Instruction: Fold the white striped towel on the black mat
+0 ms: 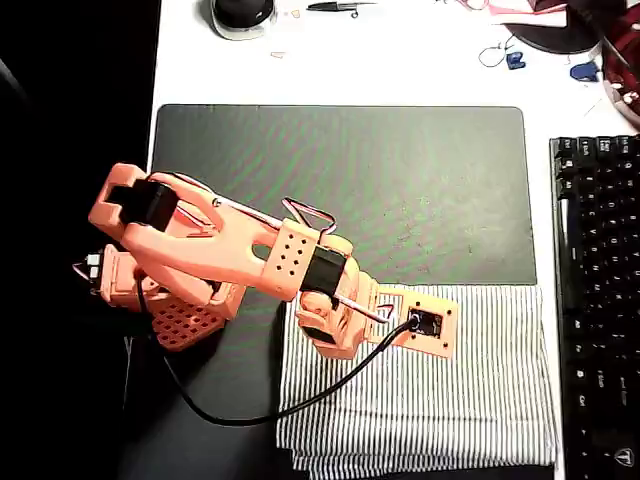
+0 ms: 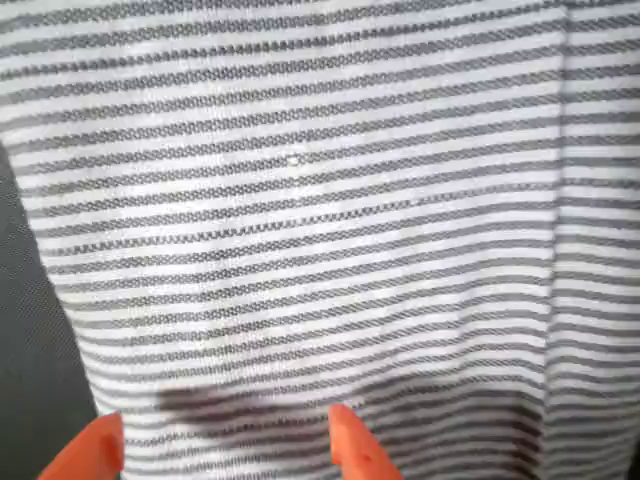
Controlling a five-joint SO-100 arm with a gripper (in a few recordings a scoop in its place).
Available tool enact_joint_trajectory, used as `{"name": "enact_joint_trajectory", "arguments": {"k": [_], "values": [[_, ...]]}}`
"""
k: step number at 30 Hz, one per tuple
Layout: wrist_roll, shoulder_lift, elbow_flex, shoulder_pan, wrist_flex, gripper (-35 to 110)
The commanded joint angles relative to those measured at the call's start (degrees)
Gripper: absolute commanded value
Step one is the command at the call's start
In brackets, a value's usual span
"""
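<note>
Orange plastic hand point(image 2: 225, 445) spread wide, empty, over woven striped towel point(image 2: 330, 230), matte mat point(image 1: 400, 180)

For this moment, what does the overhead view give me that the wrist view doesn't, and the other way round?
Overhead alone: the orange arm reaching over the towel's left part, the black mat's top edge, and a black keyboard at the picture's right. Wrist alone: two orange fingers spread apart just above the stripes, gripper holding nothing, plus the weave up close. Shared: the striped towel lying on the dark mat.
</note>
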Motion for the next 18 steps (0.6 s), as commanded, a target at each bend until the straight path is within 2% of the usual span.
{"name": "enact_joint_trajectory", "arguments": {"k": [1, 8, 16, 18], "values": [[1.41, 1.41, 2.46, -2.55, -4.04, 28], [1.93, -2.64, 6.33, -4.83, -11.16, 27], [1.49, -6.5, 7.56, -6.33, -15.12, 1], [1.93, -7.21, 7.56, -6.5, -15.91, 0]]}}
